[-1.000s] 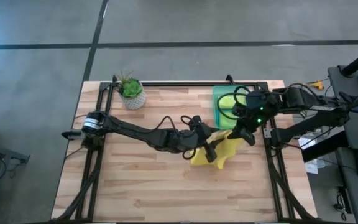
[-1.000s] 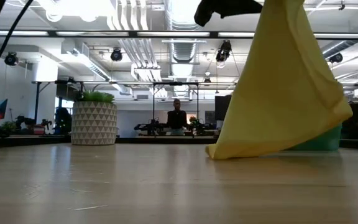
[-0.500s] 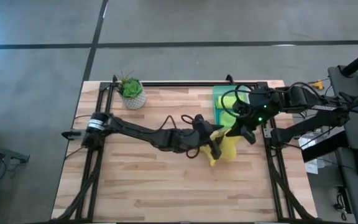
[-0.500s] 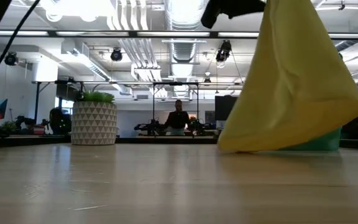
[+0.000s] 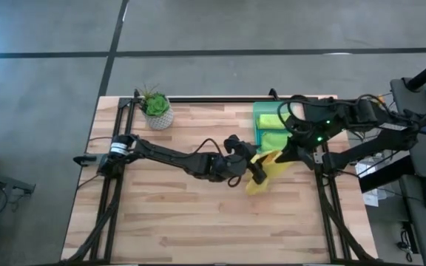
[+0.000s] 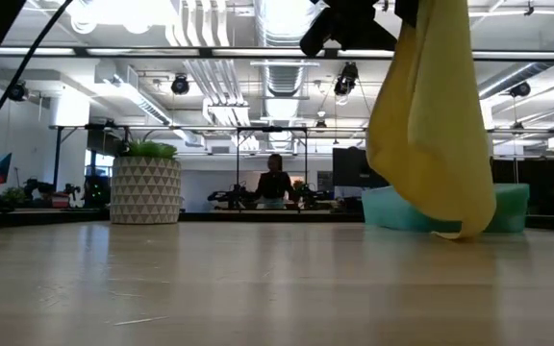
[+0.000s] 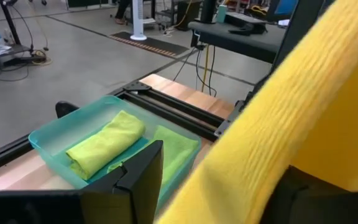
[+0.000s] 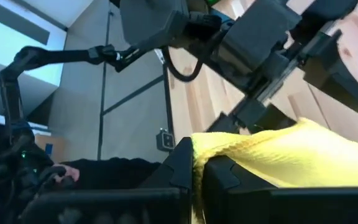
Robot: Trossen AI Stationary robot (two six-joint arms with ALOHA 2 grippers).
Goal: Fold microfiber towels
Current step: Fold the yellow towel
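Surface (image 5: 168, 214): wooden, bare below the arms. Yellow towel (image 5: 266, 168) hangs clear of it beside the bin (image 5: 261, 125), held by the right arm only. Left tool (image 5: 257, 171) is still part open and right tool (image 5: 293, 150) pinches an edge. You should keep tension even, lowering flat before folding.

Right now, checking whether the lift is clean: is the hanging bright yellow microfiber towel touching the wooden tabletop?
Apart. In the low view the yellow towel hangs with its lowest fold above the wooden tabletop, bare wood showing beneath it.

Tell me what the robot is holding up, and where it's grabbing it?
The bright yellow microfiber towel, lifted above the table. Only the right hand pinches its upper edge.
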